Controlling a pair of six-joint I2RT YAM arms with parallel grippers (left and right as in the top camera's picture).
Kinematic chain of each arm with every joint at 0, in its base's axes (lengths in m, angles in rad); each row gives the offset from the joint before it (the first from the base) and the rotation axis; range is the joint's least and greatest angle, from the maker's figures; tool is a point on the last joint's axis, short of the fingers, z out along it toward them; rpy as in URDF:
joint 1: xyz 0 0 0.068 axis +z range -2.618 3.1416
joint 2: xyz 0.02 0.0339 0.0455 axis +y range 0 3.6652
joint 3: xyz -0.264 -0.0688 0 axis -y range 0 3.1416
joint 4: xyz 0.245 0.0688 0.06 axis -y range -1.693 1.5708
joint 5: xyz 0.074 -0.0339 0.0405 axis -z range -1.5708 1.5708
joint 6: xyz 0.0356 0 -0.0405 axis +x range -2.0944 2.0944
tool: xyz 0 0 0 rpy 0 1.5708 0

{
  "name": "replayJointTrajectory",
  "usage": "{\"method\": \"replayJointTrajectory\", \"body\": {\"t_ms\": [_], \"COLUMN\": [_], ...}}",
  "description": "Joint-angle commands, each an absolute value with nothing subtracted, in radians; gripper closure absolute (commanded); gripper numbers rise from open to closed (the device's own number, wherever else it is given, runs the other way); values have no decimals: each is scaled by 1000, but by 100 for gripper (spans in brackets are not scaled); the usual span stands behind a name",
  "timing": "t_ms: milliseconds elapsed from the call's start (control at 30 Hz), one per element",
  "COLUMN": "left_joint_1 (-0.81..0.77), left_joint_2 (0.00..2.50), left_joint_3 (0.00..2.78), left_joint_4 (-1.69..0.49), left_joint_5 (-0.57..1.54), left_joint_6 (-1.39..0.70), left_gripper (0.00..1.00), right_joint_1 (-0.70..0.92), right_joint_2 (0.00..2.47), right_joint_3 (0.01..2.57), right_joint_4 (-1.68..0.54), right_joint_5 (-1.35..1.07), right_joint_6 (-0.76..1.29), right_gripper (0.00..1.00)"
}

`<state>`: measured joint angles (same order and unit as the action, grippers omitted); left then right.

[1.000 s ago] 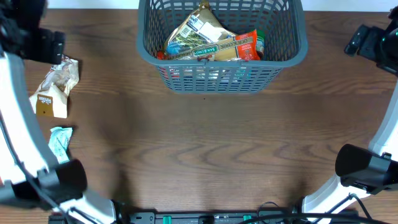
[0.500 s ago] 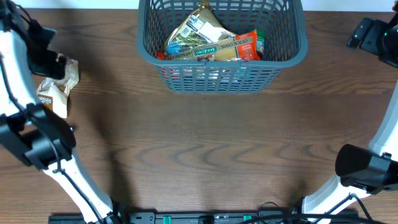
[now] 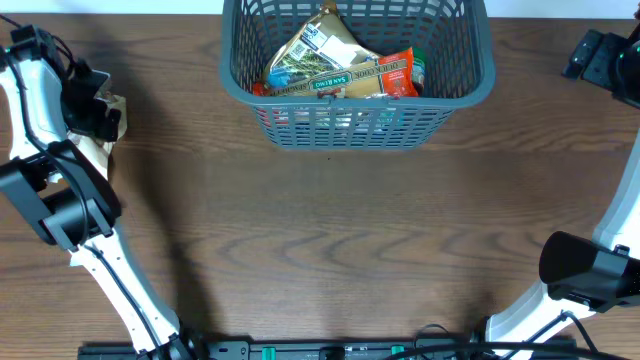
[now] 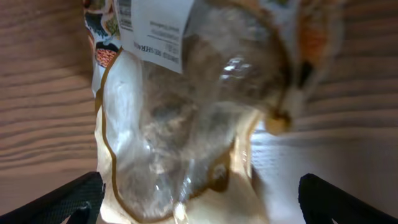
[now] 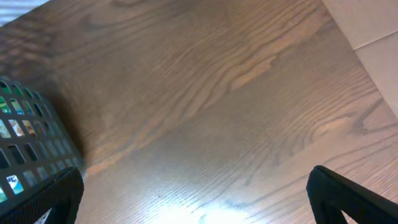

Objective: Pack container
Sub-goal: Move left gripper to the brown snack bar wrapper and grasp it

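Left: left fingers [image 4: 74, 198], spread, set astride a clear packet [image 4: 186, 124] lying on the desk [image 3: 330, 230]. Pick-up judged in hand; lowering and closing are called for next.
Centre, far edge: basket [image 3: 350, 128], several packets [image 3: 335, 60] inside.
Right: right fingers [image 5: 348, 193], spread, nothing held.

Robotics lab, wood-grain table [image 3: 330, 230], left arm [image 3: 115, 280], right arm [image 3: 622, 215] mounted
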<state>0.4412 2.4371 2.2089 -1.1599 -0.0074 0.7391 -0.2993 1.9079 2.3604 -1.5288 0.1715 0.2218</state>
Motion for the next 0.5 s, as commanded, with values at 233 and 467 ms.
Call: {"method": "replayJointTrajectory", "body": {"t_ms": [233,467], "left_joint_1": [490,500], "left_joint_2": [2509,2528], "left_joint_3": [2194,2194], "left_joint_4": [-1130,-1135], "left_joint_5": [-8,76], "left_joint_6": [767,766], "left_gripper": [2,8], "right_joint_1": [-294,-294], "right_joint_2": [1896,1896], "right_joint_3": [2356,2356], "right_joint_4": [-1537,-1538], "right_joint_5": [187,187], "right_joint_6": [208,208], "right_gripper": [1,1]}}
